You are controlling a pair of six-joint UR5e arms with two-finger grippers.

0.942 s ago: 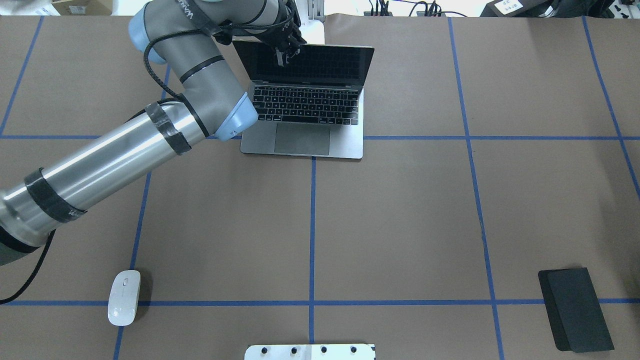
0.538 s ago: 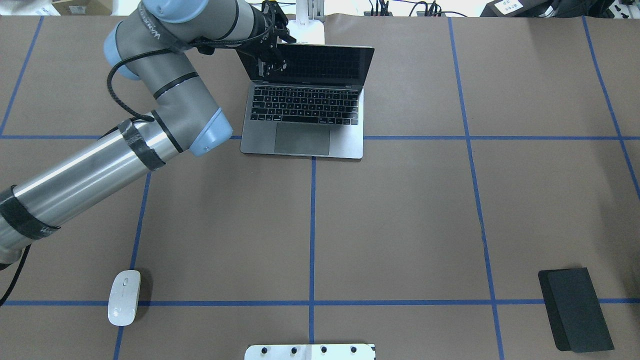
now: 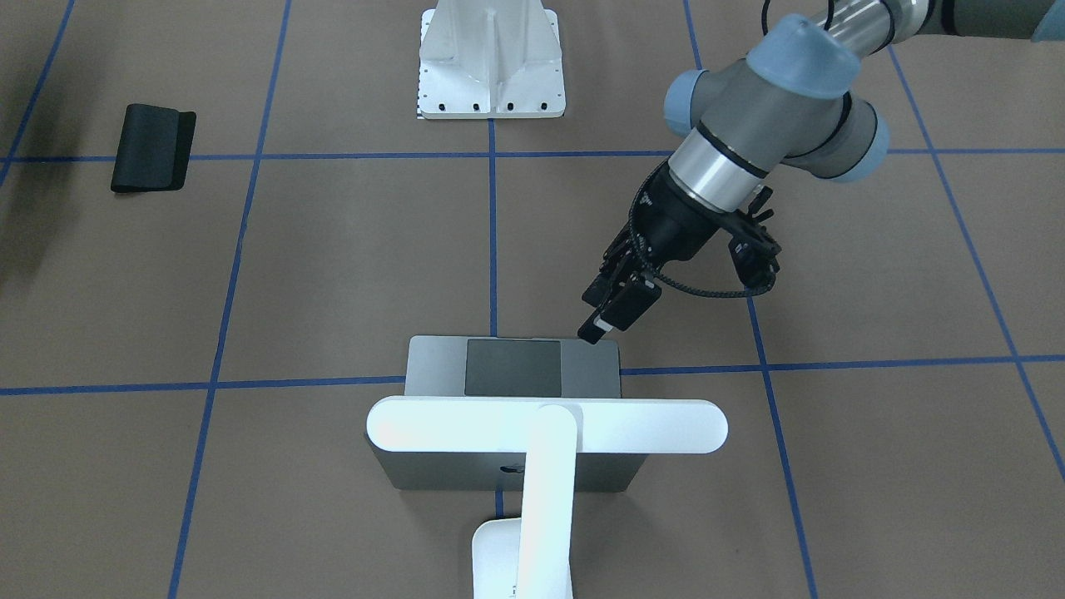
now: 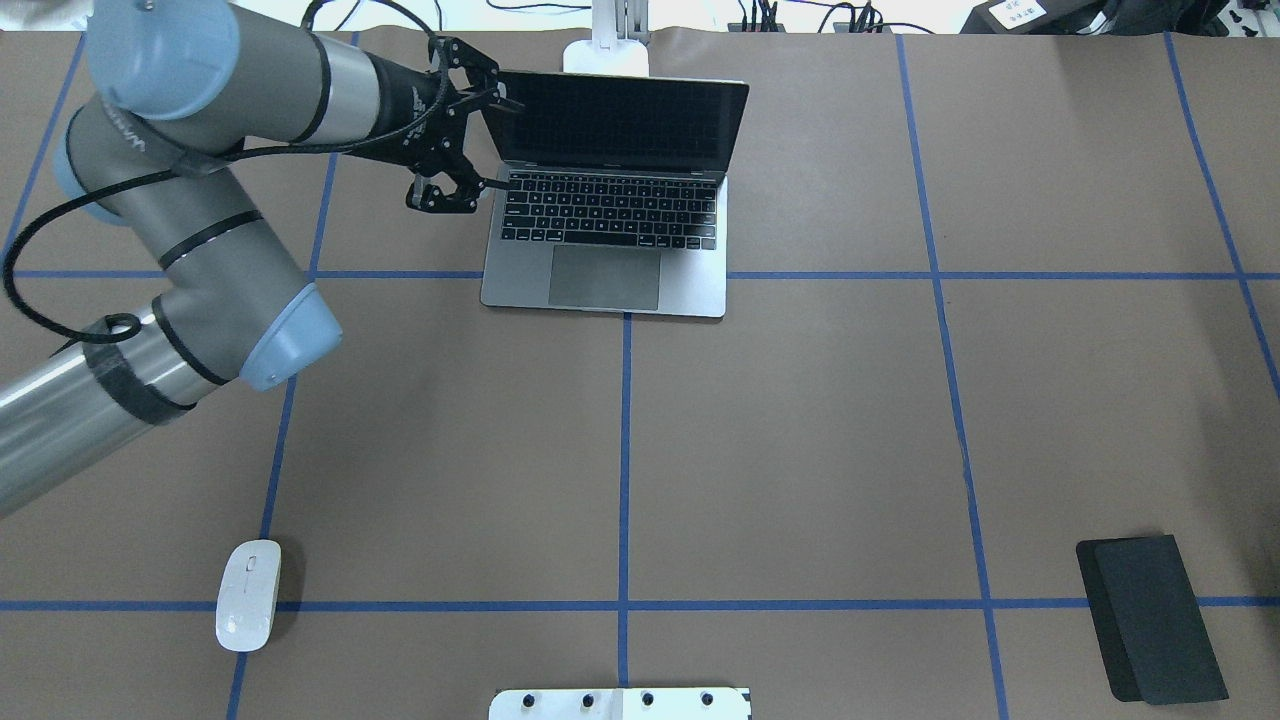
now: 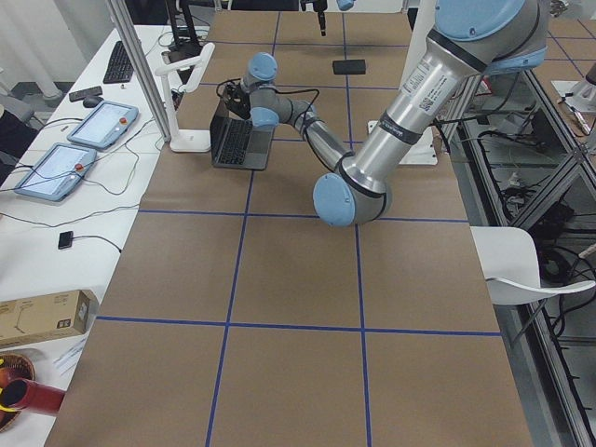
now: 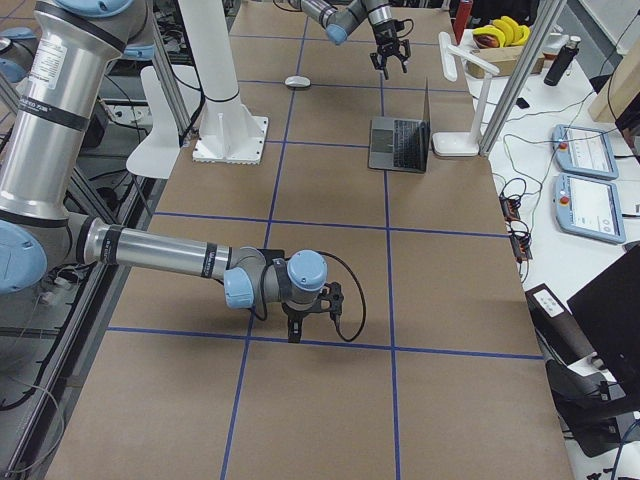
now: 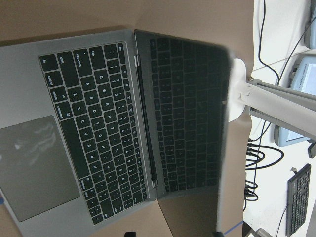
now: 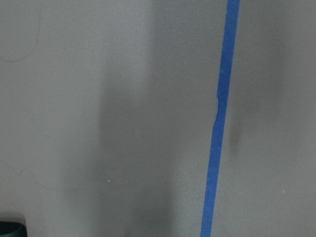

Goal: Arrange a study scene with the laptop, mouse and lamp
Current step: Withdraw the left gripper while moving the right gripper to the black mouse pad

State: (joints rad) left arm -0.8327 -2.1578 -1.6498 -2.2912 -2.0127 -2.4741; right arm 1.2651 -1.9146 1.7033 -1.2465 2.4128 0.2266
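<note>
Left jaws stand spread just beside the open laptop (image 4: 610, 205).

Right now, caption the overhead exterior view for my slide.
Left gripper open beside the open laptop; lamp behind its screen, mouse lying well apart.

Grey laptop (image 4: 610, 210) open; white lamp (image 3: 545, 424) just behind lid; white mouse (image 4: 248, 595) well apart.
</note>
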